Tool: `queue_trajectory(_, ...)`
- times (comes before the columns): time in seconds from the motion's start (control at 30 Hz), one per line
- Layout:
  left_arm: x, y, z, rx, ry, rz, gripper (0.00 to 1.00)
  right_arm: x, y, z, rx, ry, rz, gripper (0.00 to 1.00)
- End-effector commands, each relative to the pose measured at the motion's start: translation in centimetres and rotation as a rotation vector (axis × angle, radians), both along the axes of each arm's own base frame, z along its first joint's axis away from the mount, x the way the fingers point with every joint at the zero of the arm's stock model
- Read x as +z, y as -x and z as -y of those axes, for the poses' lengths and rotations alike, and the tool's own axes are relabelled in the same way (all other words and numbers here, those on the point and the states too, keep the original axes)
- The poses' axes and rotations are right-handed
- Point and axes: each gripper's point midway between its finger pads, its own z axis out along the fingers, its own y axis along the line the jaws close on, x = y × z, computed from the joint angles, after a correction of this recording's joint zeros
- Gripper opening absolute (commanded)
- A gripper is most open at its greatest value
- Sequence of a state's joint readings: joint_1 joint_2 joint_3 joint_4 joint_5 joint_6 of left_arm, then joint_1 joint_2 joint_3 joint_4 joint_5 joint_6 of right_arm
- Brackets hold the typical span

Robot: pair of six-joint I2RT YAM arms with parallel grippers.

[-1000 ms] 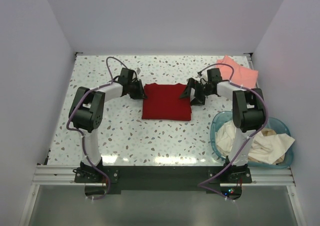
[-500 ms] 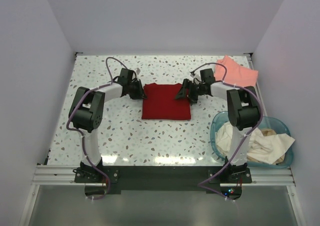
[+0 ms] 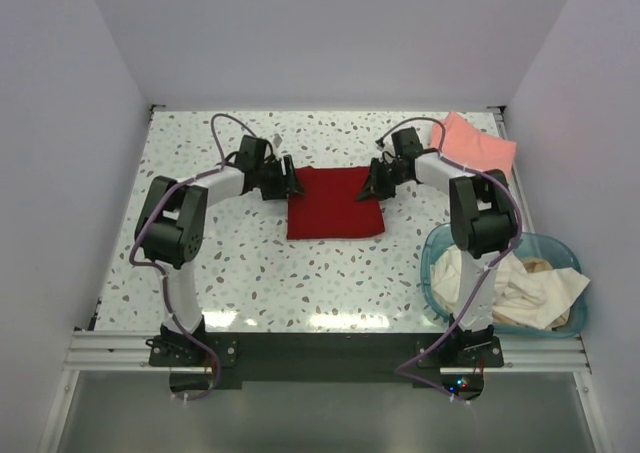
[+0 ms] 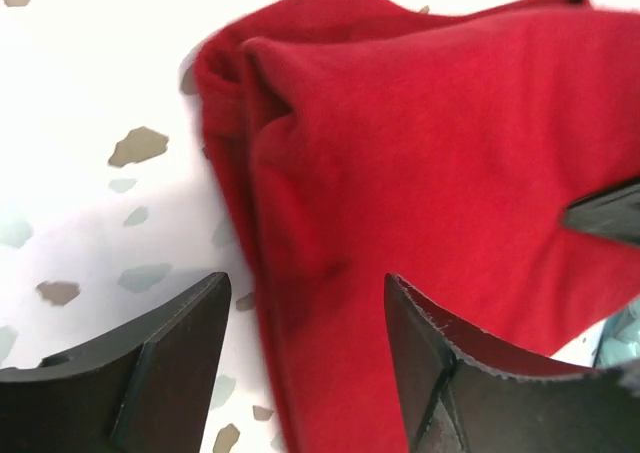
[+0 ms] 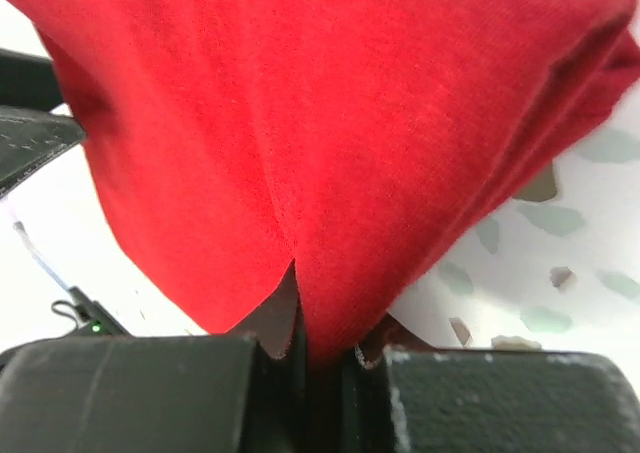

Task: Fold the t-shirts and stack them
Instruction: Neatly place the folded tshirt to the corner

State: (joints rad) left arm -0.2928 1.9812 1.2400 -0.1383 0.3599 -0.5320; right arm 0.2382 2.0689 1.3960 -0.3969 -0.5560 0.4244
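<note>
Roughly square dark red t-shirt (image 3: pixel 335 208)

There was one red shirt (image 3: pixel 335 203) mid-table, one pink shirt (image 3: pixel 480 145) at the far right, and one basket (image 3: pixel 432 251) at the near right. Its cream heap (image 3: pixel 520 293) could not be counted. Two arms, a left arm (image 3: pixel 175 223) and a right arm (image 3: pixel 478 218), shared one table (image 3: pixel 250 263).

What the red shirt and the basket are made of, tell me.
The red shirt looks like soft matte knit, likely cotton: it creases and bunches. The basket looks like translucent teal plastic: smooth, rigid rim.
</note>
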Motion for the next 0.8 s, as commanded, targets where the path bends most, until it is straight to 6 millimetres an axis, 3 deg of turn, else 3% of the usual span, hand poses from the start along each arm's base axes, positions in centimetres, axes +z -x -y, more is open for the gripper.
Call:
queue_trajectory(0.0,1.3,0.0,-1.0,0.036,-0.035,-0.005,0.69,3.4,-1.7,2.0,0.021,0.127,0.053,0.00)
queue_trajectory(0.13,2.9,-0.3,-1.0,0.048,-0.021,0.029,0.70,5.2,-2.9,4.5,0.044,0.238,0.046,0.00)
queue_trajectory(0.17,3.0,-0.2,-0.9,0.048,-0.017,0.028,0.70,6.9,-4.3,5.0,0.034,0.244,0.079,0.00)
queue_trajectory(0.23,3.4,0.0,-0.9,0.052,-0.014,0.036,0.70,6.5,-3.8,6.4,0.047,0.295,0.013,0.00)
queue_trajectory(0.3,3.3,0.3,-1.1,0.059,-0.011,0.036,0.70,8.2,-4.6,7.8,0.045,0.327,0.019,0.00)
queue_trajectory(0.37,2.9,0.8,-1.3,0.063,-0.012,0.027,0.70,8.0,-5.3,9.5,0.026,0.376,0.011,0.00)
queue_trajectory(0.4,3.0,0.9,-1.3,0.065,-0.012,0.029,0.70,9.0,-5.7,10.1,0.025,0.393,0.026,0.00)
queue_trajectory(0.5,2.6,1.5,-1.6,0.071,-0.013,0.019,0.70,9.8,-6.5,12.2,-0.009,0.446,0.030,0.00)
queue_trajectory(0.77,2.3,2.1,-1.8,0.081,-0.014,0.014,0.70,11.3,-6.9,17.7,-0.077,0.586,0.064,0.00)
